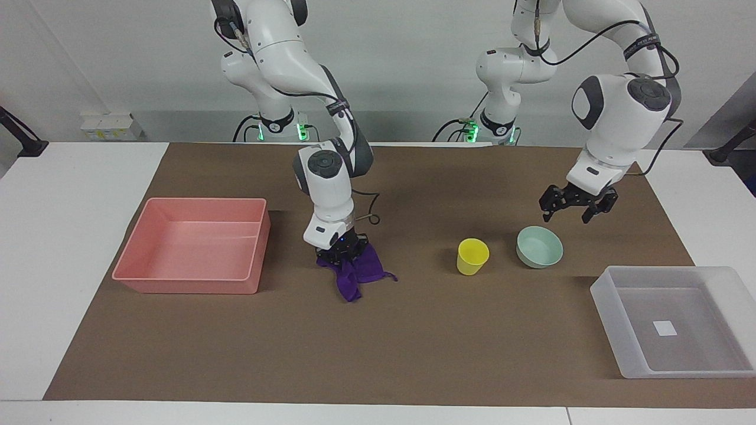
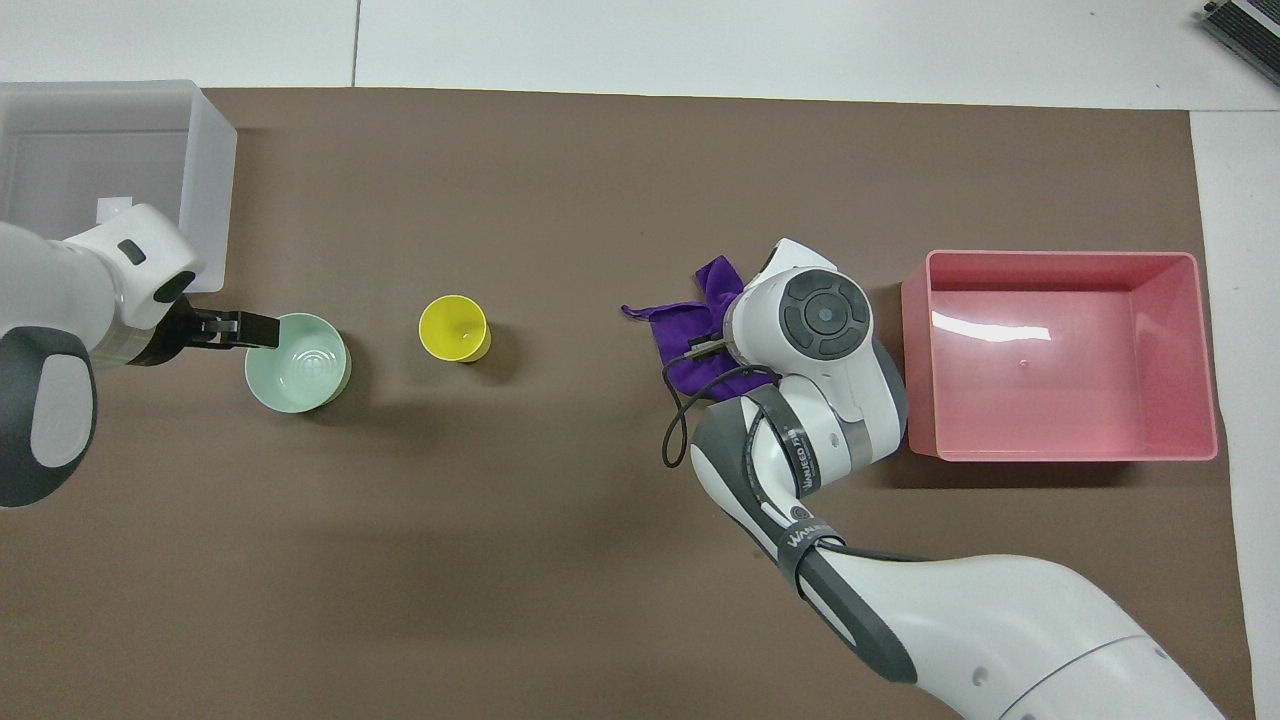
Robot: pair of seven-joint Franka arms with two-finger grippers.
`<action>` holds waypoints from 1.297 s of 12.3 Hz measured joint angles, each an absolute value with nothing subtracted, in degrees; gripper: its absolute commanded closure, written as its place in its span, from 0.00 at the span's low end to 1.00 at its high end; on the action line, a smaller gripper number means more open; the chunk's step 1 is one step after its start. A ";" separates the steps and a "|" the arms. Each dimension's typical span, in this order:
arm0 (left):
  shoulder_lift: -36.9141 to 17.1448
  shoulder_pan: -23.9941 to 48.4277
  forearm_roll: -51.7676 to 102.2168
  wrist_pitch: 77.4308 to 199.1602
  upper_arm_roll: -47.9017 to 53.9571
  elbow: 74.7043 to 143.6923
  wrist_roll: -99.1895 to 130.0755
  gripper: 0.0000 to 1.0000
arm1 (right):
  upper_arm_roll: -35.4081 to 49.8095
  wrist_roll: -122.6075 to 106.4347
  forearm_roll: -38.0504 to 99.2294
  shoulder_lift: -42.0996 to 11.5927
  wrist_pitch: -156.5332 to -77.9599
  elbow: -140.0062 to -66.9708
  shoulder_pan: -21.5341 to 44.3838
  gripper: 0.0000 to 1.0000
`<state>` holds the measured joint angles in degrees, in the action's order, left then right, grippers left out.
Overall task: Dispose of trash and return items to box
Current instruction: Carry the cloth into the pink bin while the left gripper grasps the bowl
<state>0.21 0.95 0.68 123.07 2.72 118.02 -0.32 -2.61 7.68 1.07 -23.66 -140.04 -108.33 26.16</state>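
Observation:
The purple rag (image 1: 356, 273) lies bunched on the brown mat, beside the pink tray. My right gripper (image 1: 344, 252) is down on the rag's top with its fingers closed on the fabric. In the overhead view the rag (image 2: 688, 330) shows beside the right wrist, which hides the fingers. My left gripper (image 1: 572, 208) is open and hangs in the air over the mint-green bowl (image 1: 539, 247), above the rim toward the left arm's end. It also shows in the overhead view (image 2: 245, 328) at the bowl's (image 2: 298, 364) edge. The yellow cup (image 1: 472, 256) stands upright beside the bowl. The frosted box (image 1: 673, 354) holds only its white sticker.
The pink tray (image 1: 189, 285) sits toward the right arm's end, with nothing in it. The brown mat (image 1: 413, 342) covers the table's middle. The frosted box (image 2: 215, 160) is farther from the robots than the bowl, at the left arm's end.

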 measured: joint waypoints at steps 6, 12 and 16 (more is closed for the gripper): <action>-0.55 -2.26 0.95 137.56 2.57 129.25 5.05 0.00 | -3.39 15.17 1.08 -15.81 -129.50 -104.83 24.28 1.00; -5.05 -2.88 3.75 142.43 2.85 130.88 5.74 1.00 | -3.58 14.86 0.05 -7.00 -123.94 -103.19 14.72 1.00; -5.03 -2.77 3.81 142.41 3.02 131.04 5.74 1.00 | -3.67 2.15 -0.60 -4.81 -122.60 -103.86 3.56 1.00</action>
<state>-5.03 -2.77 3.81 142.41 3.02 131.04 5.74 -3.67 2.15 -0.60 -4.81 -122.60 -103.86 3.56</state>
